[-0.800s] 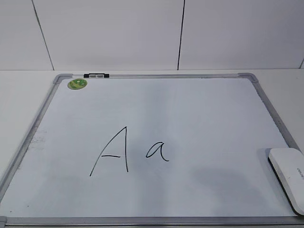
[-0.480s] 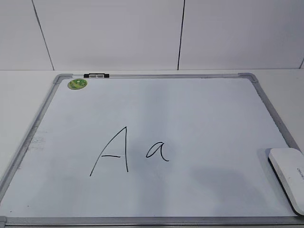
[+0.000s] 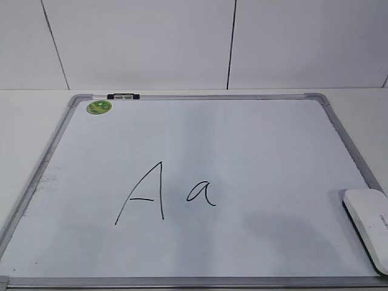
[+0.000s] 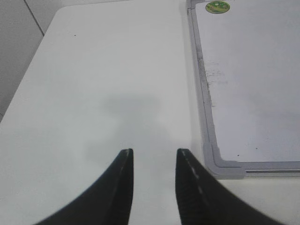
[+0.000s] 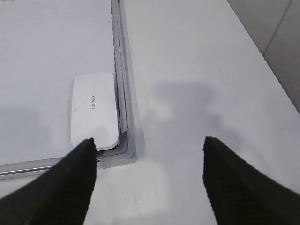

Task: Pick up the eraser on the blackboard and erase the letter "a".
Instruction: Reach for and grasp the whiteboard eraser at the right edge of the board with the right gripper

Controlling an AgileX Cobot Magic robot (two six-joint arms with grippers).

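Observation:
The blackboard (image 3: 200, 145) is a pale board with a grey frame, lying flat on the table. The small black letter "a" (image 3: 201, 193) is written near its middle, right of a taller capital "A" (image 3: 143, 193). The white eraser (image 3: 368, 225) lies flat in the board's near right corner; it also shows in the right wrist view (image 5: 93, 110). My right gripper (image 5: 149, 143) is open and empty above the bare table, just off that corner. My left gripper (image 4: 153, 152) is open and empty above the table, left of the board's near left corner (image 4: 220, 164). Neither gripper shows in the exterior view.
A round green magnet (image 3: 99, 107) sits in the board's far left corner, seen also in the left wrist view (image 4: 217, 6). A black clip (image 3: 123, 96) sits on the far frame. A tiled wall (image 3: 194, 42) stands behind the table. Table edges run along both sides.

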